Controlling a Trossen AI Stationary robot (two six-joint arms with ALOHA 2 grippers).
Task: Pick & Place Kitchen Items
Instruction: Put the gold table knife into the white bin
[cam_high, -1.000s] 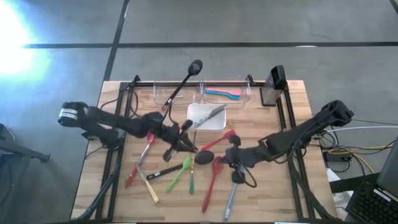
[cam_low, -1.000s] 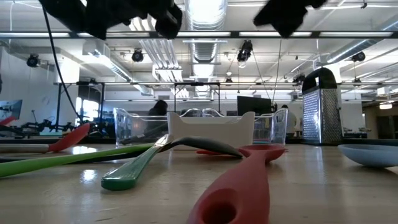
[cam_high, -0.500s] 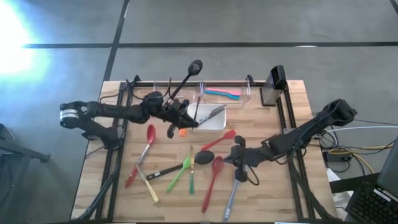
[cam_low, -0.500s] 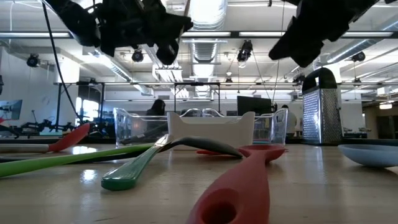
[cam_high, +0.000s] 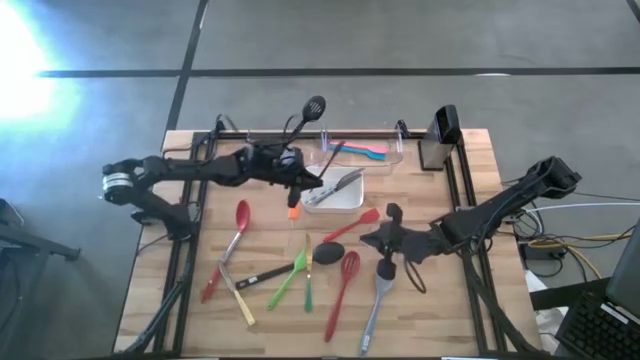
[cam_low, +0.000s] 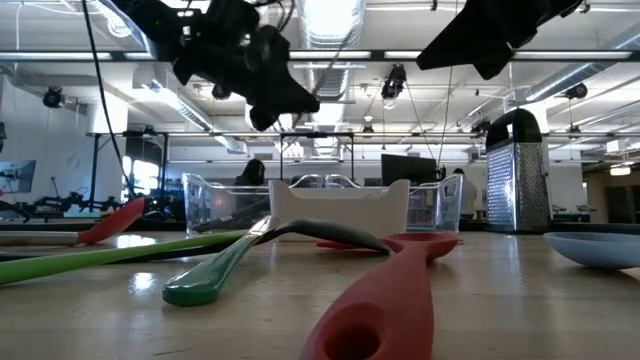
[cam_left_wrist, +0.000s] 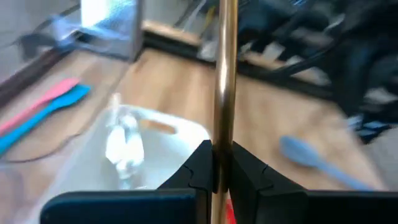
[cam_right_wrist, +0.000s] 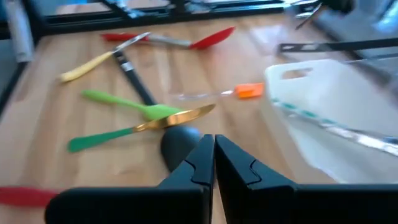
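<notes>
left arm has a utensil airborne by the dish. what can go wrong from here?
1. The left pincer is shut on a thin gold-coloured metal utensil, which sticks up out of it; it may swing or slip near the white dish.
2. The black slotted spoon leans out of the clear bin beside the left arm; a move toward the bin might knock it.
3. The right pincer, shut and empty, hovers over crowded utensils; descending could scatter them.

overhead, table-level, two wrist cameras, shared table
</notes>
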